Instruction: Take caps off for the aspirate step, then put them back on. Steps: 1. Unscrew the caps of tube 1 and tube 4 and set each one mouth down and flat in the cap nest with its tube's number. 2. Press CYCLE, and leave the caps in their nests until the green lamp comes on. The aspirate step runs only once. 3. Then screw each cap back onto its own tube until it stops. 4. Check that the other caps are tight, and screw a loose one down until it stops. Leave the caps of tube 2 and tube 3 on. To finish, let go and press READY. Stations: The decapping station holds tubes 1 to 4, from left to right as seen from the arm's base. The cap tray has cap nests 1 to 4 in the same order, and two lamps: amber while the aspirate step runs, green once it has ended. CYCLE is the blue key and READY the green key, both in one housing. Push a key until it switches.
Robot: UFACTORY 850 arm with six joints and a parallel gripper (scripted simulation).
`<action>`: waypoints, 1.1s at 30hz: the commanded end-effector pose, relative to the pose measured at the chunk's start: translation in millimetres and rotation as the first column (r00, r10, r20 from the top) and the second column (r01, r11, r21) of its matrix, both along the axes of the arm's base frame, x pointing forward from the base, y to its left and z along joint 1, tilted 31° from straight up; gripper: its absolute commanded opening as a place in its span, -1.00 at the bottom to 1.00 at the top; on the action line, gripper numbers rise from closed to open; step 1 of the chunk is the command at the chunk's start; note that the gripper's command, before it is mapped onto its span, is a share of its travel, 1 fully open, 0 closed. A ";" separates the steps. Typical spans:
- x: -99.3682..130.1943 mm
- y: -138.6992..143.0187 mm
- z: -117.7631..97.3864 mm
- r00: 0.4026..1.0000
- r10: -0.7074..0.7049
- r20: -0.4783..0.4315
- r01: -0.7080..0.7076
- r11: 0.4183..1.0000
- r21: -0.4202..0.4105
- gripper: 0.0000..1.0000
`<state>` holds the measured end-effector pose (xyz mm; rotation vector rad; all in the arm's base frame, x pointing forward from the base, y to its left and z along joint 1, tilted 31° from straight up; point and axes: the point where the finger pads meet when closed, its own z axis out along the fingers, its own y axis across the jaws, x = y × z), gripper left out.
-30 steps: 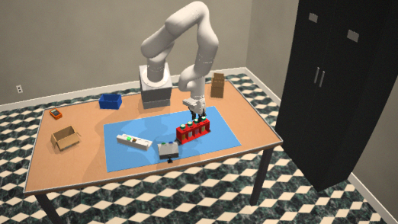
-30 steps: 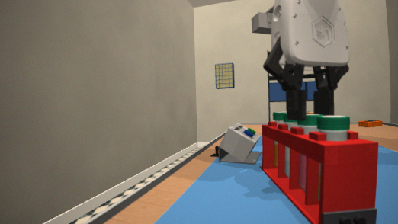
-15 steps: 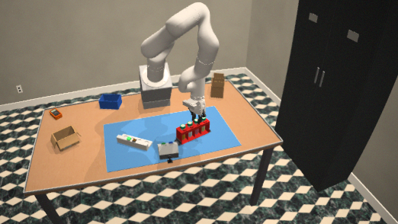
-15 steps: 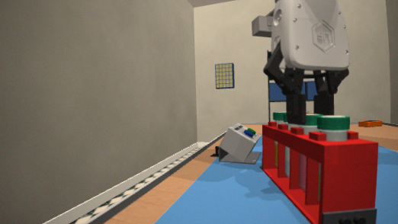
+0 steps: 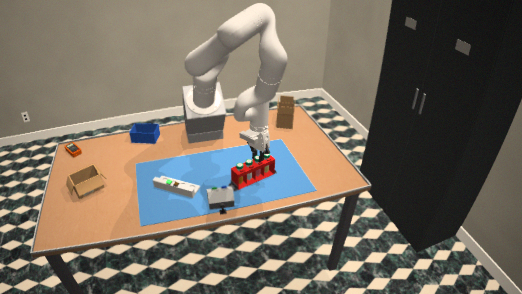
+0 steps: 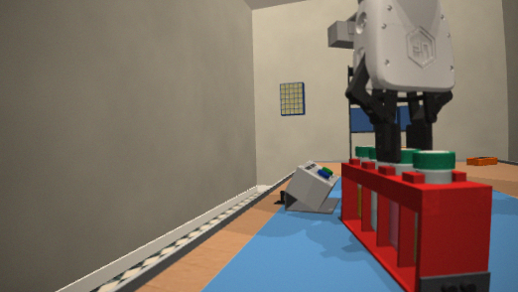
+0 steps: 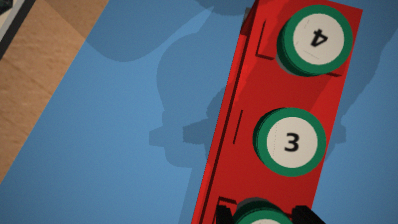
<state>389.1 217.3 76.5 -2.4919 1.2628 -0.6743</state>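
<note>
So, gripper (image 5: 260, 156) (image 6: 404, 150) (image 7: 265, 215) open just above cap 2 (image 5: 257, 158) (image 6: 408, 156) (image 7: 264, 220)

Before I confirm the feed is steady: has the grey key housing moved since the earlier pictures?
No. In the top view the grey key housing sits at the same place beside the red station's near corner.
</note>
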 end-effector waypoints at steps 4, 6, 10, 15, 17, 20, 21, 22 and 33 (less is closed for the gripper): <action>0.2 0.2 0.2 0.999 -0.051 -0.002 0.051 0.998 0.031 -1.00; 0.2 0.2 0.3 0.996 -0.085 -0.004 0.085 0.995 0.052 -1.00; 0.2 0.3 0.3 0.988 -0.153 -0.012 0.153 0.984 0.092 -1.00; 0.2 0.2 0.2 0.971 -0.236 -0.024 0.237 0.961 0.142 -1.00; 0.2 0.2 0.2 0.963 -0.268 -0.030 0.270 0.949 0.162 -1.00; 0.2 0.2 0.2 0.958 -0.285 -0.034 0.286 0.943 0.171 -1.00; 0.2 0.2 0.2 0.953 -0.301 -0.037 0.302 0.936 0.181 -1.00; 0.2 0.2 0.2 0.948 -0.316 -0.041 0.318 0.929 0.190 -1.00; 0.2 0.2 0.2 0.914 -0.400 -0.064 0.403 0.883 0.240 -0.08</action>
